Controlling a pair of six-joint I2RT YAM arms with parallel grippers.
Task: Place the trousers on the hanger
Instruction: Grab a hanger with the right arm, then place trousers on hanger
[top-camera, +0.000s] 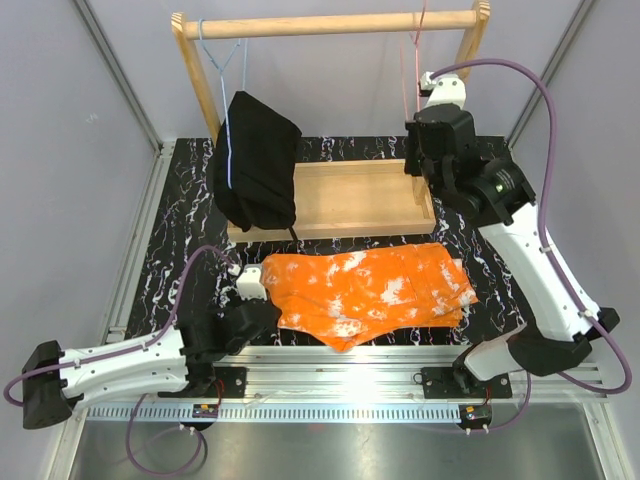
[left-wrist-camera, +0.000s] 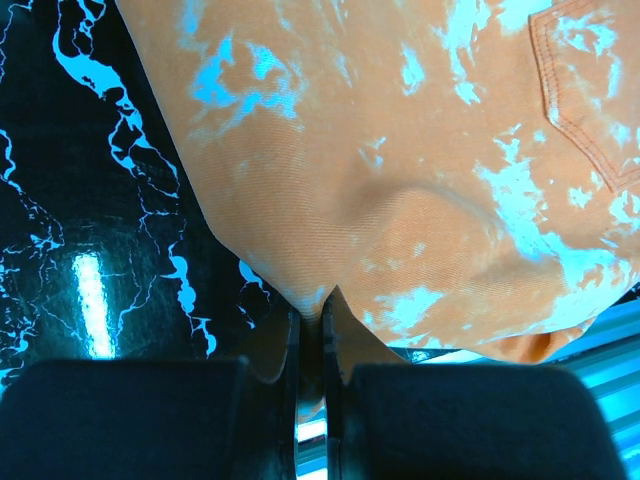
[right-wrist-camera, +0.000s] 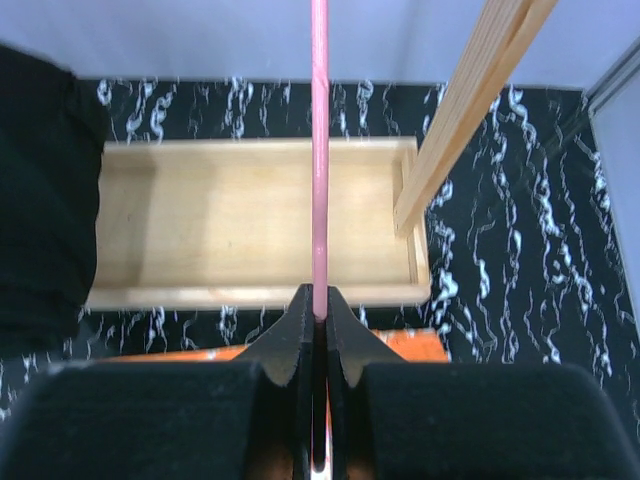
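The left gripper (left-wrist-camera: 322, 318) sits lowest and nearest, its fingers pinched shut on the left edge of the trousers (top-camera: 375, 288). The cloth bunches into a small fold right where the fingers meet. The trousers lie flat and folded across the table (top-camera: 175, 250), in front of the wooden tray (right-wrist-camera: 250, 225), with a stitched pocket (left-wrist-camera: 590, 90) facing up.

Further back, the right gripper (right-wrist-camera: 320, 315) is clamped on the thin pink wire of the hanger (right-wrist-camera: 319, 150), which runs straight up from between the fingers toward the rod (top-camera: 330, 24). To its left a black garment (top-camera: 255, 170) hangs from the same rod.

Both grips look set, so the step in hand is probably taking the hanger off the rod and down to the cloth. The pinch takes only a thin edge, so a slow lift is wise; the heavy cloth could slide out. The hanger should clear the tray's front wall rather than drag over it. The right arm should bring the hanger off the rod and down to the trousers, turned so its opening faces the cloth, and away from the black garment.

No brand, label or writing can be read anywhere.
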